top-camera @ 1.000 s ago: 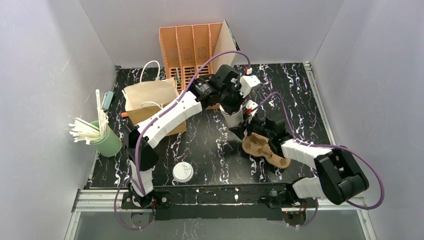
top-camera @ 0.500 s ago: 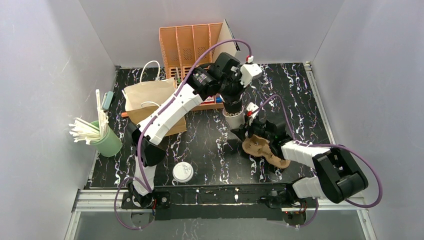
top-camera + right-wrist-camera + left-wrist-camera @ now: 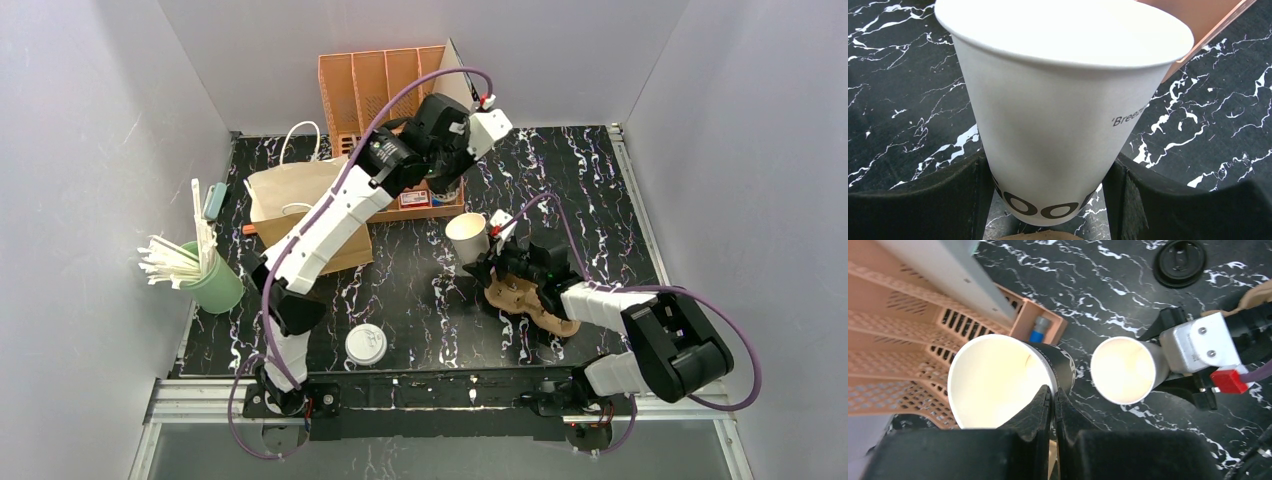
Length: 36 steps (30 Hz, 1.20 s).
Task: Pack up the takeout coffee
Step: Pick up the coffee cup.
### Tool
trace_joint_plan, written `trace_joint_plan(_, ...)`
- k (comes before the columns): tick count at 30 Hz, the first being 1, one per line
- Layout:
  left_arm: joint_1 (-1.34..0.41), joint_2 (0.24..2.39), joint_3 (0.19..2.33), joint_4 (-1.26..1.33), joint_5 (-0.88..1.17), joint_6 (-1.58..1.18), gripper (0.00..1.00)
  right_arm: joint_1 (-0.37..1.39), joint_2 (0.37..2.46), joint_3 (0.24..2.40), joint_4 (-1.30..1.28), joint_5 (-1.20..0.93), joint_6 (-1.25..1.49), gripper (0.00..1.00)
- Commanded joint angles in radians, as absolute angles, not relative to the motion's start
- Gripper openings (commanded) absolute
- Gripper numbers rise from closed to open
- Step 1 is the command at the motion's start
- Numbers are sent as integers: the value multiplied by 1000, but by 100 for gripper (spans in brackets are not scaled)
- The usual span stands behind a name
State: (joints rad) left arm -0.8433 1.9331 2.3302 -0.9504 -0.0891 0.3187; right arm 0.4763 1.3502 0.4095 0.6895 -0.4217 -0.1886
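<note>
A white paper cup (image 3: 468,235) with black lettering stands upright at mid-table, its cream inside showing (image 3: 1123,370). My right gripper (image 3: 1048,175) is shut on its lower wall, a finger pressing each side (image 3: 482,262). My left gripper (image 3: 1053,390) is shut on the rim of a second cup (image 3: 998,380), cream inside and black-printed outside, held in the air beside the first, near the orange rack. In the top view the left wrist (image 3: 447,185) hides that cup. A black round lid (image 3: 1180,262) lies flat on the table beyond the right gripper.
A brown pulp cup carrier (image 3: 530,300) lies under the right arm. An orange file rack (image 3: 385,90) stands at the back, a brown paper bag (image 3: 300,195) to its left. A green cup of straws (image 3: 210,280) is far left, and a flat white lid (image 3: 366,344) near the front edge.
My left gripper rose and moved back toward the orange rack, carrying its cup up off the white cup. The white cup stayed in my right gripper and its mouth now shows.
</note>
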Motion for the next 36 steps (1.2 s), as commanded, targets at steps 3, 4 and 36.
trace_joint_plan(3, -838, 1723, 2192, -948, -154, 307, 0, 480, 1360, 419, 745, -353, -199, 72)
trace_joint_plan(4, -838, 1698, 2136, -939, -137, 286, 0, 480, 1357, 418, 753, -334, -195, 72)
trace_joint_plan(36, -839, 1540, 1380, -476, -242, -50, 54, 479, 1316, 460, 791, -263, -172, 71)
